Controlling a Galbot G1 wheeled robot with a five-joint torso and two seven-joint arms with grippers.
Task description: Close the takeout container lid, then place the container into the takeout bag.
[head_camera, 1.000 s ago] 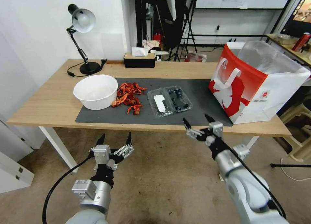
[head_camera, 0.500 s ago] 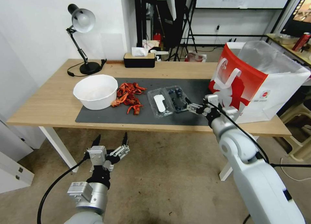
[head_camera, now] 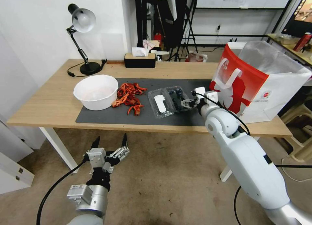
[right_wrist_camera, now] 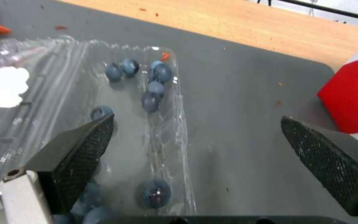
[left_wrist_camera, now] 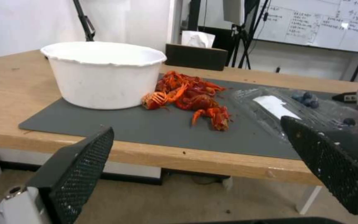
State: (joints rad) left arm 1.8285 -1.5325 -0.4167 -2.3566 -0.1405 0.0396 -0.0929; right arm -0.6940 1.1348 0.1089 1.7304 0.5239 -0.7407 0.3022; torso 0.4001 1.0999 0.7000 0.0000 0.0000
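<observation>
The container (head_camera: 178, 99) lies open on the dark mat, its tray holding several blueberries (right_wrist_camera: 154, 85). The takeout container lid (head_camera: 160, 104), clear with a white sticker (left_wrist_camera: 276, 105), lies flat beside the tray on the bowl's side. My right gripper (head_camera: 188, 103) is open just over the tray's edge on the bag side; in the right wrist view one of its fingers (right_wrist_camera: 79, 149) hangs above the tray and the other above bare mat. The takeout bag (head_camera: 256, 80), red and white, stands open at the table's right end. My left gripper (head_camera: 110, 147) waits open in front of the table's front edge.
A white bowl (head_camera: 96, 91) and a pile of red crayfish (head_camera: 130, 94) sit left of the container on the mat (head_camera: 107, 116). A desk lamp (head_camera: 83, 39) and a tissue box (head_camera: 139, 59) stand at the back of the table.
My right arm has reached forward and down to the tray's bag-side edge. The left gripper has shifted slightly.
</observation>
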